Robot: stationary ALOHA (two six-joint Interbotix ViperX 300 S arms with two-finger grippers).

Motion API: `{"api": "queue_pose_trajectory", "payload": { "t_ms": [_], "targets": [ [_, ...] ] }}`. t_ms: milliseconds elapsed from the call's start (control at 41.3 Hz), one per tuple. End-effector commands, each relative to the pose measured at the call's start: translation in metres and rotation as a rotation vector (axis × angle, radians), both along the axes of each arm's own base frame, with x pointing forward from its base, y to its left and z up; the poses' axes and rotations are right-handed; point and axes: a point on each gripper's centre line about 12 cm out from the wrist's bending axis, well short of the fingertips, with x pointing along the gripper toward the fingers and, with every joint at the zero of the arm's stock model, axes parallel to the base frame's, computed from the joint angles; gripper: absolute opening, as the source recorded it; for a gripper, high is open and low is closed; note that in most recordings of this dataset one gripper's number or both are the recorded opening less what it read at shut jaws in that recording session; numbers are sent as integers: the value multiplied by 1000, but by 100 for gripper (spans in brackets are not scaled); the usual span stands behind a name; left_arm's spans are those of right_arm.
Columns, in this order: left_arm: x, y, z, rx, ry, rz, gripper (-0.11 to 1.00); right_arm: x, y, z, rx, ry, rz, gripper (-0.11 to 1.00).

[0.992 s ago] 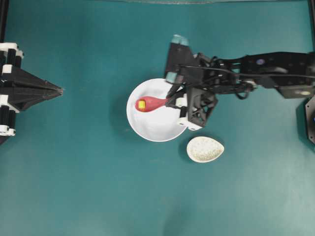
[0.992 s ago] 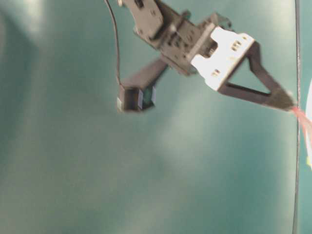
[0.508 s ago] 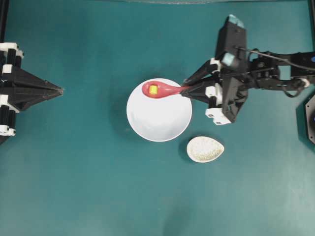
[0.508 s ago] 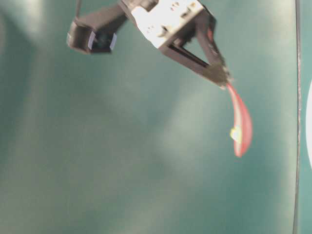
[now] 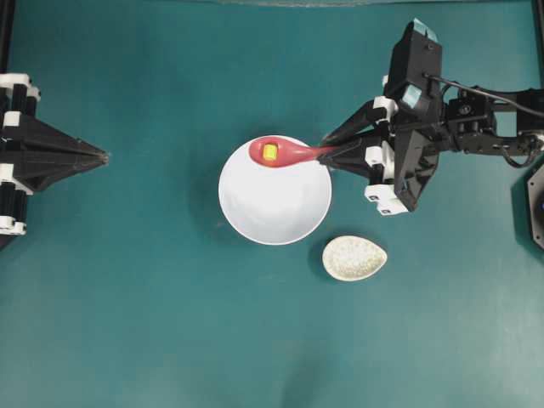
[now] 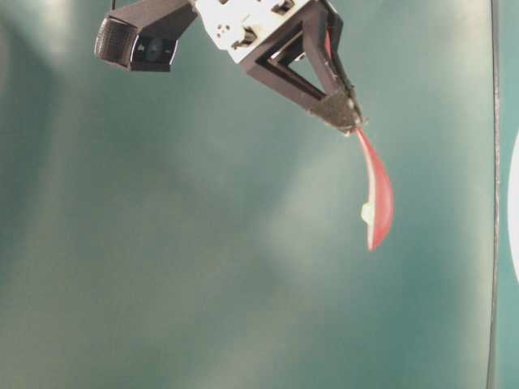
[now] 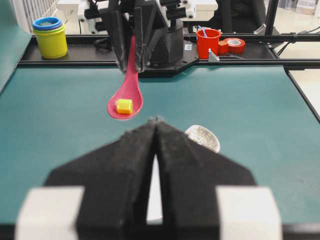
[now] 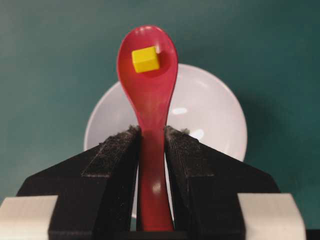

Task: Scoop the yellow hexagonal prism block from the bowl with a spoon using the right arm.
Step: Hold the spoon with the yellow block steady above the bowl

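Note:
My right gripper point(image 5: 327, 151) point(image 8: 151, 132) is shut on the handle of the pink-red spoon point(image 5: 285, 152) point(image 8: 150, 85) point(image 7: 127, 95) point(image 6: 378, 194). The yellow hexagonal prism block point(image 5: 269, 152) point(image 8: 145, 59) point(image 7: 124, 106) lies in the spoon's scoop. The spoon hangs in the air over the far rim of the white bowl point(image 5: 274, 200) point(image 8: 210, 110), whose inside shows nothing else. My left gripper point(image 5: 104, 156) point(image 7: 156, 121) rests at the left edge of the table, shut and holding nothing, well away from the bowl.
A small speckled oval dish point(image 5: 354, 257) point(image 7: 203, 136) sits on the teal table just right of and nearer than the bowl. Beyond the table's far edge stand a yellow cup stack point(image 7: 50, 37), a red cup point(image 7: 208, 42) and a tape roll point(image 7: 233, 45).
My right arm has lifted the spoon with the block out of the bowl and drawn back to the right and upward. The left arm has not moved.

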Motion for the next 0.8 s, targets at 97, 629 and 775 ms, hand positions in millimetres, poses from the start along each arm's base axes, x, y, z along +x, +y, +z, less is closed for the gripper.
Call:
{"api": "queue_pose_trajectory", "payload": {
  "t_ms": [97,629,775],
  "targets": [
    [2,0,10,-2,-23,1,-1,0,1,11,-1,-38,-1,24],
    [2,0,9,-5,-20,1,-1,3,8,16,-12,-83,15,24],
    [2,0,7,-3,-3,1,-1,4,11,17,-14,-96,22,24]
  ]
}}
